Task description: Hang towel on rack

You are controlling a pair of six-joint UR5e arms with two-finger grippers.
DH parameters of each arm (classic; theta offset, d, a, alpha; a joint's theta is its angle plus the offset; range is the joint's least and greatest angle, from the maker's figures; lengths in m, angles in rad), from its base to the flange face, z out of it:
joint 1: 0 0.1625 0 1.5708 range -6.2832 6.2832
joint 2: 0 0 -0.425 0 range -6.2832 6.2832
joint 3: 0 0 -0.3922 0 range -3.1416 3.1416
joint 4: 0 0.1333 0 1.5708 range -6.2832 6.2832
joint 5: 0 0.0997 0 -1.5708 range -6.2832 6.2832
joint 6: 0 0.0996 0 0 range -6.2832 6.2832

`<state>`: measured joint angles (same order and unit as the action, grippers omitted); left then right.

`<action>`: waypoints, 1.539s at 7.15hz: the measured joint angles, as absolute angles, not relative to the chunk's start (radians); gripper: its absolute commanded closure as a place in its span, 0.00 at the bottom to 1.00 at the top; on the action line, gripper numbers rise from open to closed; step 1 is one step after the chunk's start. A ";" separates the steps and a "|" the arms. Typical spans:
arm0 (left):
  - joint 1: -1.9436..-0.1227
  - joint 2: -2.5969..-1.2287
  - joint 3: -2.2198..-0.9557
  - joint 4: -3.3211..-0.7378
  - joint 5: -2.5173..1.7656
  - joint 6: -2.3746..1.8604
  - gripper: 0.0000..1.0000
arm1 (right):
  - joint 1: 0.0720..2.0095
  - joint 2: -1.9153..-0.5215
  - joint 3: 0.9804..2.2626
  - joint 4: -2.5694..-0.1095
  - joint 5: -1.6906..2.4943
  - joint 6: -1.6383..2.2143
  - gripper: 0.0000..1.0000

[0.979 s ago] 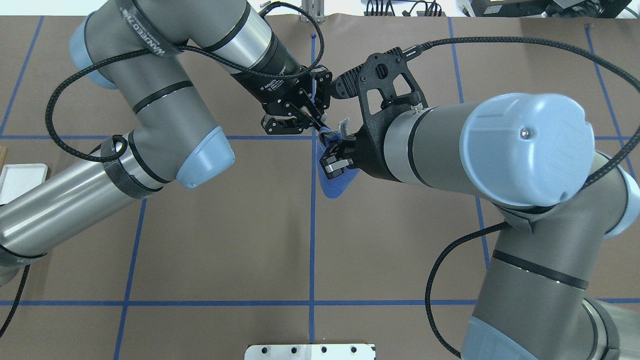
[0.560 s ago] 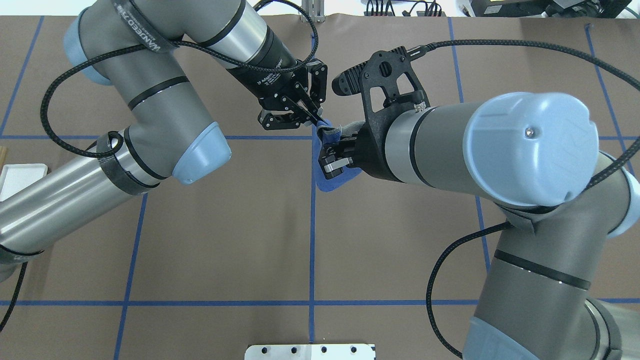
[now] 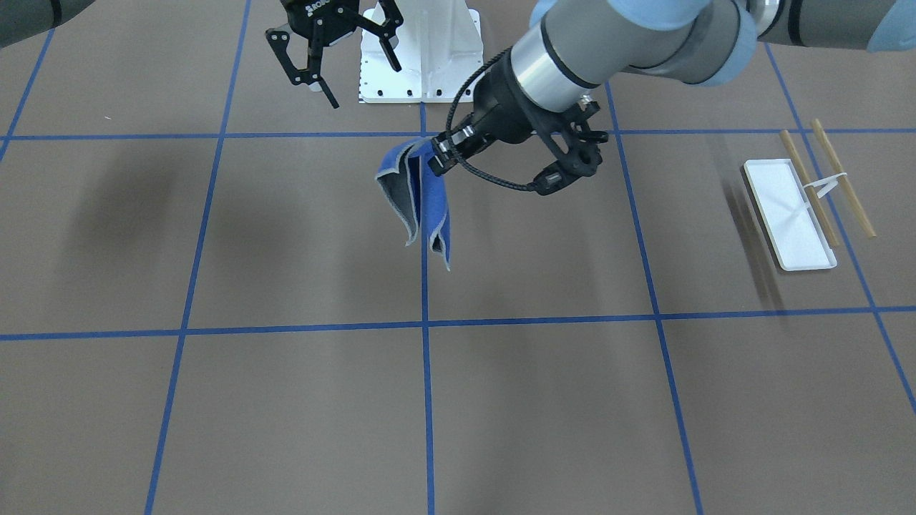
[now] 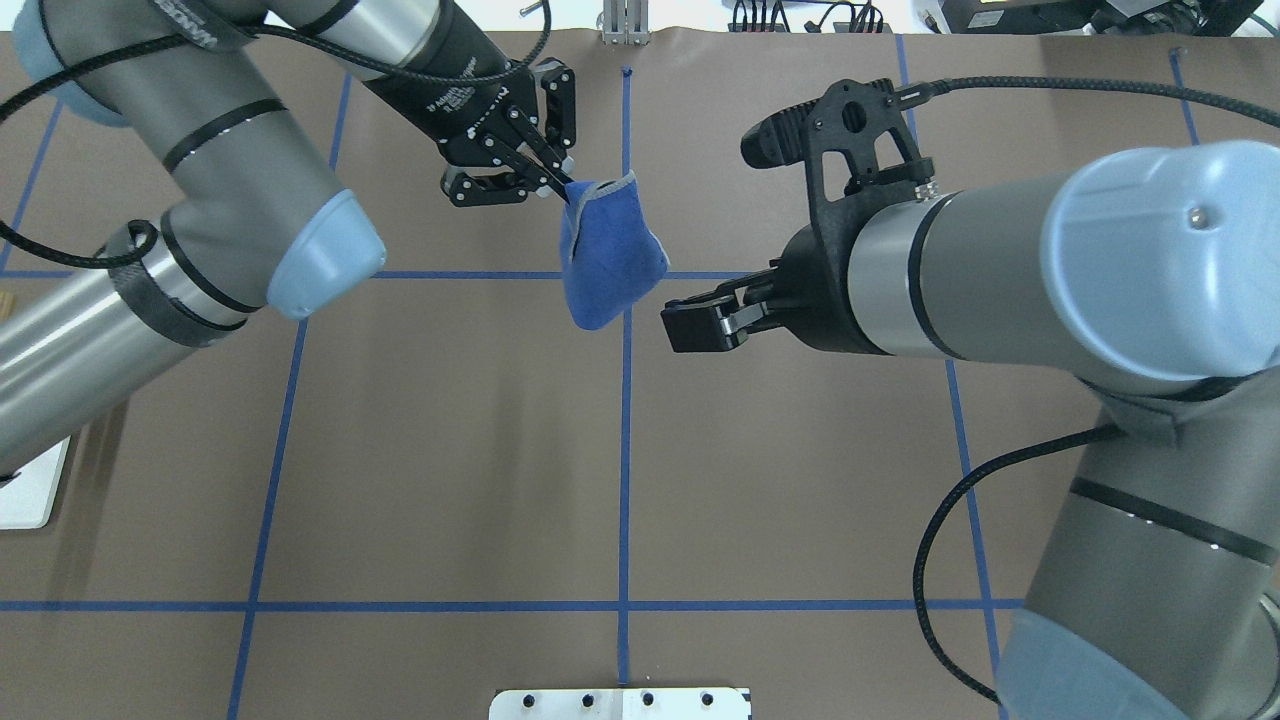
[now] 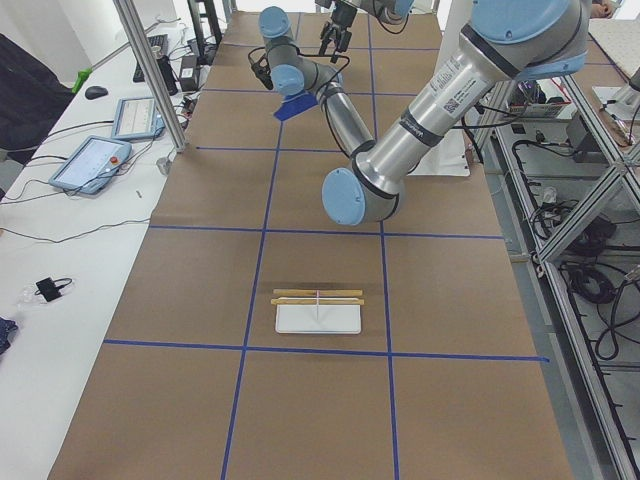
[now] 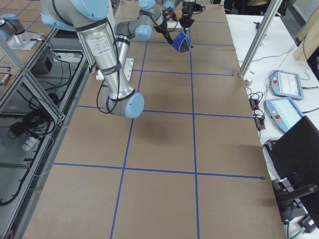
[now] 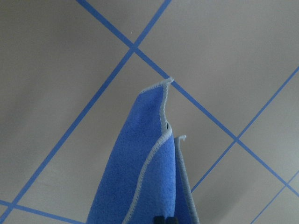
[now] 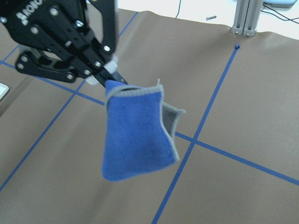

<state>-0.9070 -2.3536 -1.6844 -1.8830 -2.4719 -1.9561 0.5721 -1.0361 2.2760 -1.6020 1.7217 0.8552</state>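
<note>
The blue towel (image 4: pixel 605 260) hangs folded in the air over the table's far middle, grey underside showing (image 3: pixel 401 197). My left gripper (image 4: pixel 565 192) is shut on its top corner, as the right wrist view confirms (image 8: pixel 110 77); the towel (image 7: pixel 149 177) dangles below it. My right gripper (image 3: pixel 365 87) is open and empty, apart from the towel, to its right in the overhead view (image 4: pixel 690 328). The rack (image 3: pixel 791 214), a white tray base with two wooden rods (image 3: pixel 809 186), stands far off on my left side, seen whole in the exterior left view (image 5: pixel 318 310).
Brown paper with a blue tape grid covers the table. The white robot pedestal (image 3: pixel 422 50) stands at my side of the table, its plate (image 4: pixel 620 703) at the overhead view's bottom edge. Tablets (image 5: pixel 90 165) and an aluminium post (image 5: pixel 150 70) lie beyond the far edge.
The right gripper has let go of the towel, opened and drawn back to the right. The left gripper has carried the towel up and to the left, and it now hangs free.
</note>
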 measured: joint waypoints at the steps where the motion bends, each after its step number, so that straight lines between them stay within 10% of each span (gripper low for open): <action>1: -0.964 -2.316 -1.711 -1.882 -2.513 -1.923 1.00 | 0.617 -1.063 2.285 -1.636 1.766 0.854 0.00; 5: -1.169 -2.127 -1.841 -1.879 -2.568 -1.715 1.00 | 0.818 -1.127 2.224 -1.765 1.840 0.797 0.00; 11: -1.388 -1.651 -1.946 -1.877 -2.280 -1.067 1.00 | 1.254 -1.132 1.782 -1.812 2.176 0.309 0.00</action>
